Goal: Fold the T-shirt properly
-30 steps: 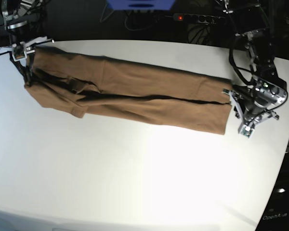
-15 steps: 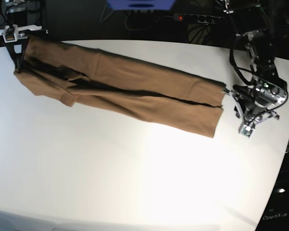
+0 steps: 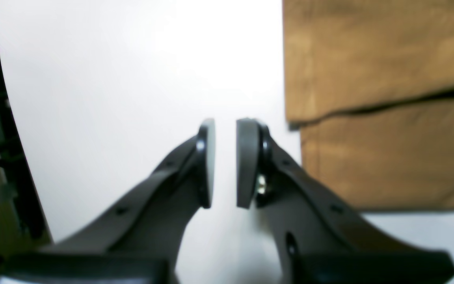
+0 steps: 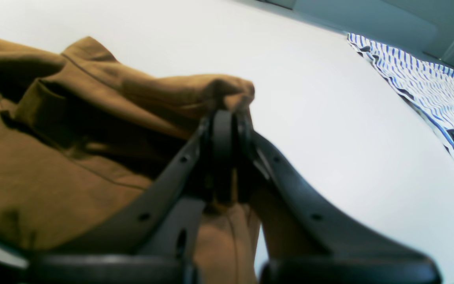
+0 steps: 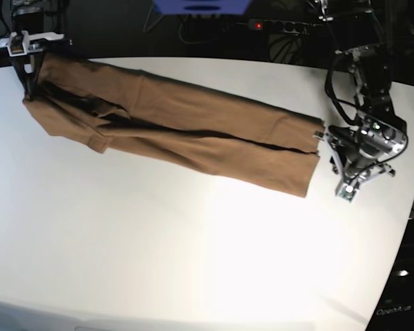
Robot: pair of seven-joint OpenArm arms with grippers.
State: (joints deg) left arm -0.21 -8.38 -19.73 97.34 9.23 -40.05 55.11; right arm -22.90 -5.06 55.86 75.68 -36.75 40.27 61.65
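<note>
Your T-shirt (image 5: 172, 131) lay on the white table (image 5: 193, 255) as a long, narrow brown band, folded lengthwise. In the base view its long axis ran diagonally, from the far left corner of the table down toward the right edge. The sleeve and shoulder end pointed to the far left; the straight hem end pointed right. A dark fold line ran along the length of the band, roughly down its middle.

Your right gripper (image 4: 227, 114) was at the far left end of the band in the base view. Its fingers (image 4: 221, 157) were pressed tightly together, pinching a bunched ridge of the brown cloth at the shoulder end. In the right wrist view the fabric rose in a small peak above the fingertips, with rumpled folds and a sleeve spreading to the left.

Your left gripper (image 3: 225, 163) sat just beside the hem end, at the right of the base view. Its grey pads (image 3: 246, 161) stood slightly apart with a narrow gap, and only bare white table showed between them. It held nothing. In the left wrist view the hem's two stacked layers lay just right of the pads, apart from them.

A blue-and-white striped cloth (image 4: 432, 86) lay on the table's far edge in the right wrist view, well apart from your shirt.
</note>
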